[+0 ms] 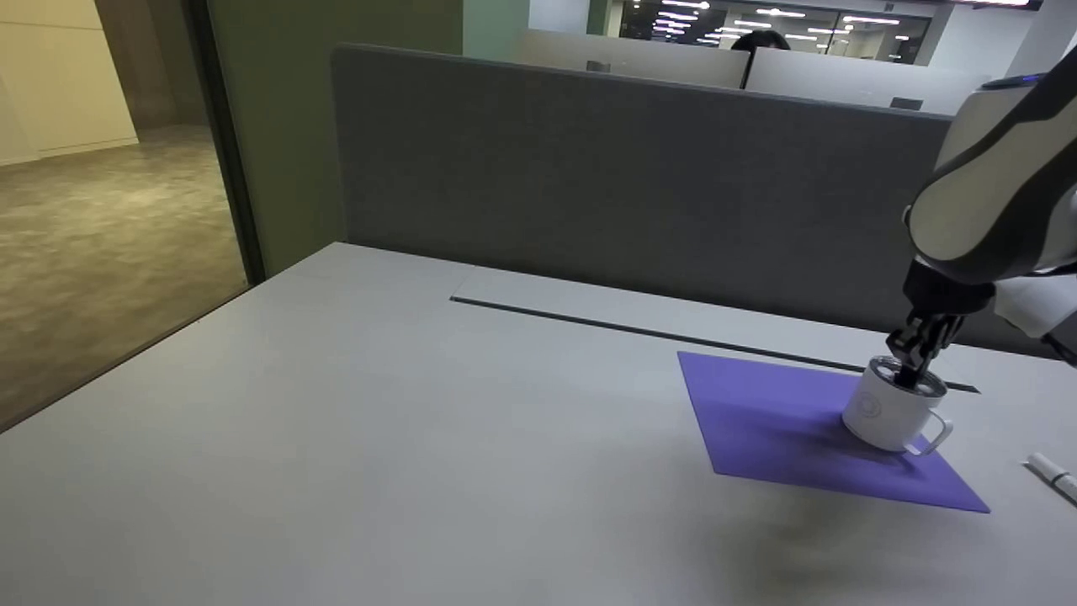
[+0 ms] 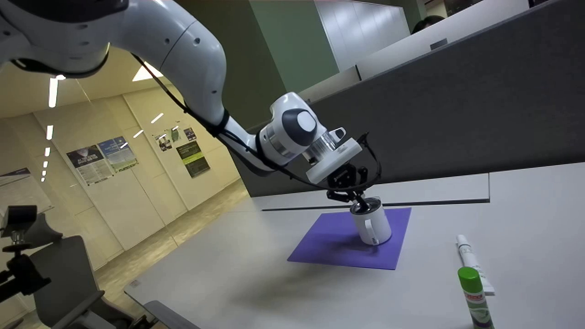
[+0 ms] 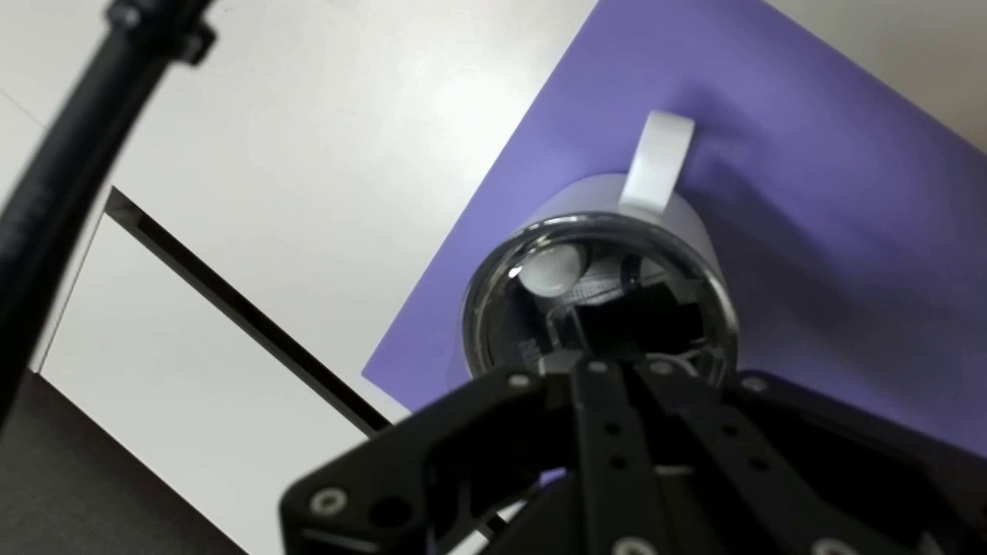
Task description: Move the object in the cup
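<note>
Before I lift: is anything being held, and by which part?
It can't be told: the gripper is at the top of the white cup, but any grip there is hidden.

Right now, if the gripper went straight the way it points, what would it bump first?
Probably the white cup, or something in it: the gripper points down at the cup's top, but how deep it reaches is unclear.
</note>
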